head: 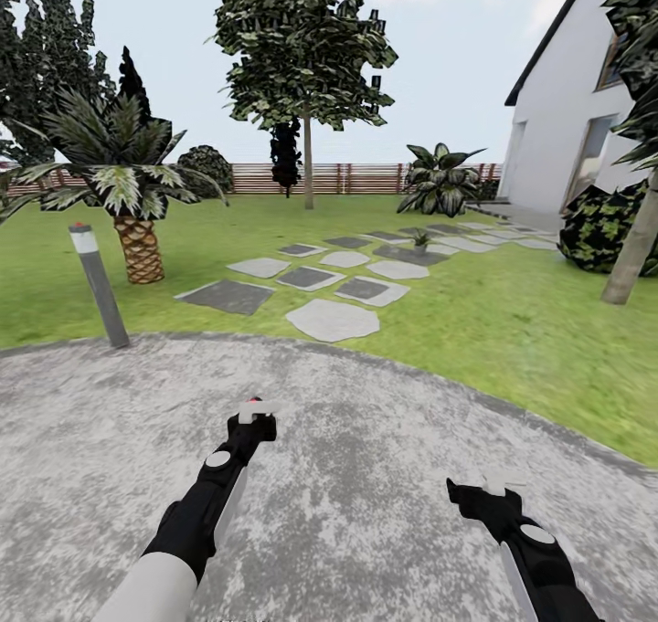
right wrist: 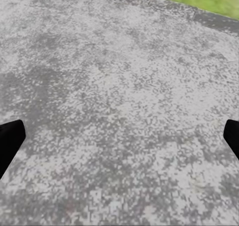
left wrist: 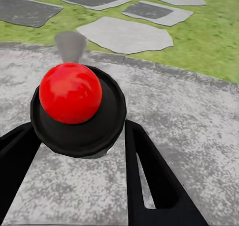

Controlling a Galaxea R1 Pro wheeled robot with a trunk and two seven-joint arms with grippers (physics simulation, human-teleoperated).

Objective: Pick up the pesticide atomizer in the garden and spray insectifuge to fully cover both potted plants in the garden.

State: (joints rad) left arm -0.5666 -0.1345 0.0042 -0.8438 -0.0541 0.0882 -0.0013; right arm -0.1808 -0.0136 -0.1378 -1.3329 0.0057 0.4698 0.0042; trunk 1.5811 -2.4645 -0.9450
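The dark slim body of the pesticide atomizer point(left wrist: 74, 111) is hidden in the left wrist view behind its own black round collar and red ball-shaped knob; whether the black fingers of the left gripper point(left wrist: 82, 151) actually touch it cannot be told. In the head view the atomizer point(head: 253, 409) is too small for any detail to be made out. The two black fingers of the right gripper point(right wrist: 119, 141) are cut off by the picture's edges, with just their tips seen. A small spiky green potted plant point(head: 420, 237) far off among the grey stepping slabs point(head: 333, 320) is too small for its pot to be told.
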